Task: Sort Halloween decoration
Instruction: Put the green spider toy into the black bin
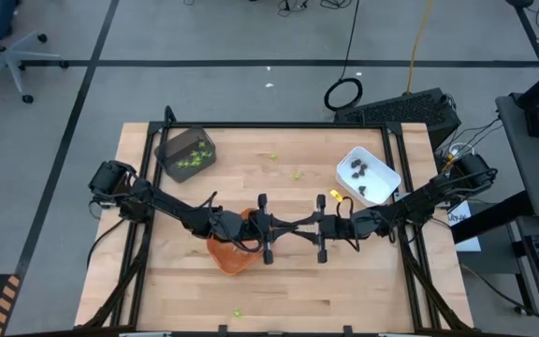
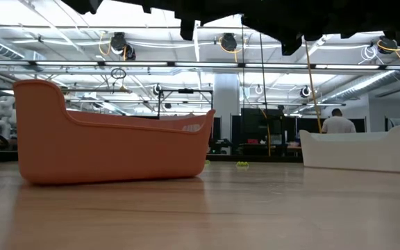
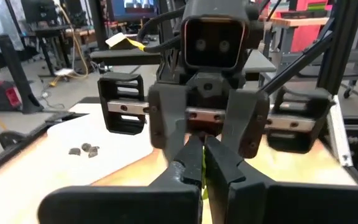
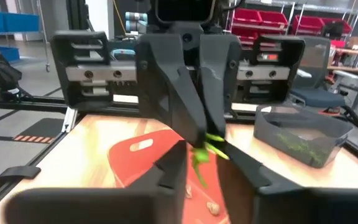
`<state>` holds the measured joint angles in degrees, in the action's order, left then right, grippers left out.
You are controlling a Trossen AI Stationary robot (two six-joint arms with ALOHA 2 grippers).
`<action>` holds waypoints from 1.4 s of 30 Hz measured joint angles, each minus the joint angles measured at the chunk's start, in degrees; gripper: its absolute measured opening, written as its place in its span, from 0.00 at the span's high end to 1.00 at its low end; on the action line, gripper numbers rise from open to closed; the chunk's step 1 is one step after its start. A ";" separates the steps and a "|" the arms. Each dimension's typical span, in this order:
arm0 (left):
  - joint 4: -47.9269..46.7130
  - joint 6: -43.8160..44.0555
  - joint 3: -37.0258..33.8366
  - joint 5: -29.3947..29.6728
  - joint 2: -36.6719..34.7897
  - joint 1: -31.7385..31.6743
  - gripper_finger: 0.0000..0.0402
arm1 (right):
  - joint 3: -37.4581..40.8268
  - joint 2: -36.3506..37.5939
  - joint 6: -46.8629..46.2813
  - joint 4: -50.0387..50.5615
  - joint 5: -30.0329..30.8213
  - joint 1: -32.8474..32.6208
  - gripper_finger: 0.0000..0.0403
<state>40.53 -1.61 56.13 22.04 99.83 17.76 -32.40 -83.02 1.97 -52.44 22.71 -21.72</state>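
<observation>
Above the table's middle my two grippers meet tip to tip, both level. My left gripper (image 1: 297,228) is shut on a lime-green decoration piece (image 4: 206,147). My right gripper (image 4: 207,182) faces it, and its fingers stand apart on either side of the left fingertips. An orange tray (image 1: 229,255) rests on the table below the left gripper, with tan pieces (image 4: 213,208) lying in it. The dark grey tray (image 1: 186,153) holds green pieces. The white tray (image 1: 367,175) holds dark brown pieces (image 3: 84,149). My left gripper pinches the lime-green piece (image 3: 202,177) between its two fingers, near their free ends. The fingers lie level and point toward the table's right edge. The piece is lifted clear of the table. My right gripper stands around the same piece; I cannot tell whether it touches it.
Loose green pieces lie on the wood at the far middle (image 1: 271,156), (image 1: 298,174) and near the front edge (image 1: 238,314). A black frame rail (image 1: 279,125) runs along the table's far edge. In the low view the orange tray (image 2: 110,139) stands left and the white tray (image 2: 356,149) right.
</observation>
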 joint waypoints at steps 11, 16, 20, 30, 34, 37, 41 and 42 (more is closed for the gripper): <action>-2.19 2.60 -0.03 -0.04 -4.42 -0.07 1.00 | -0.01 0.00 0.29 4.26 0.07 0.01 0.50; -7.94 2.70 -0.04 0.85 -6.31 -0.05 1.00 | -0.01 0.00 -1.28 6.91 -0.23 -0.01 0.49; -11.56 2.78 -0.08 2.18 -8.14 -0.07 1.00 | -0.01 -0.01 -3.42 9.46 -0.28 -0.21 0.49; -23.78 2.80 -0.08 6.92 -15.53 -0.07 1.00 | -0.01 -0.02 -4.23 9.48 -0.34 -0.89 0.49; -30.36 2.84 -0.08 10.12 -18.94 -0.22 1.00 | -0.01 -0.02 -4.30 9.86 -0.38 -0.89 0.49; -35.73 3.09 -0.08 12.41 -21.42 -0.23 1.00 | -0.01 -0.02 -4.30 9.91 -0.38 -0.89 0.48; -42.86 5.52 -0.08 15.13 -25.17 -1.13 1.00 | -0.01 -0.02 -4.30 9.96 -0.39 -0.89 0.48; -45.17 5.91 -0.08 15.92 -26.10 -1.47 1.00 | -0.01 -0.02 -4.30 10.11 -0.39 -0.89 0.48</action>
<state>-4.64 4.31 56.05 37.97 73.73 16.28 -32.40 -83.05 -2.33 -42.34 22.33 -22.61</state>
